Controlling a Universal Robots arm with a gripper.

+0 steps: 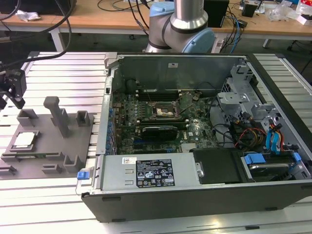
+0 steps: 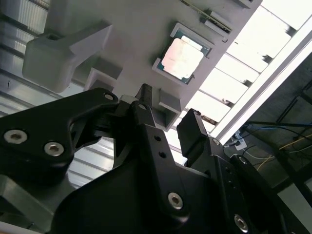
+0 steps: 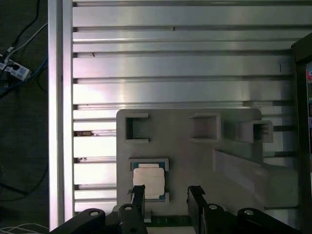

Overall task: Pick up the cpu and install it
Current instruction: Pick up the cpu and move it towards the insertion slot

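Note:
The cpu (image 1: 24,140) lies flat, silver top up, in a recess of the grey plastic tray (image 1: 48,146) at the exterior view's left. My gripper (image 1: 12,99) hangs above the tray's far side, off the cpu and apart from it. In the first wrist view the cpu (image 3: 149,179) sits just beyond one fingertip (image 3: 138,194), and the gripper (image 3: 166,196) is open with nothing between its fingers. The second wrist view shows the same open gripper (image 2: 168,114) with the cpu (image 2: 182,57) beyond it. The black socket (image 1: 163,111) lies on the motherboard inside the case.
The open computer case (image 1: 273,195) takes up the middle and the exterior view's right, with cables, drive bays and a power supply (image 1: 148,171). Upright blocks (image 1: 56,114) rise from the tray near the cpu. The slatted aluminium table (image 1: 63,68) ends close beside the tray.

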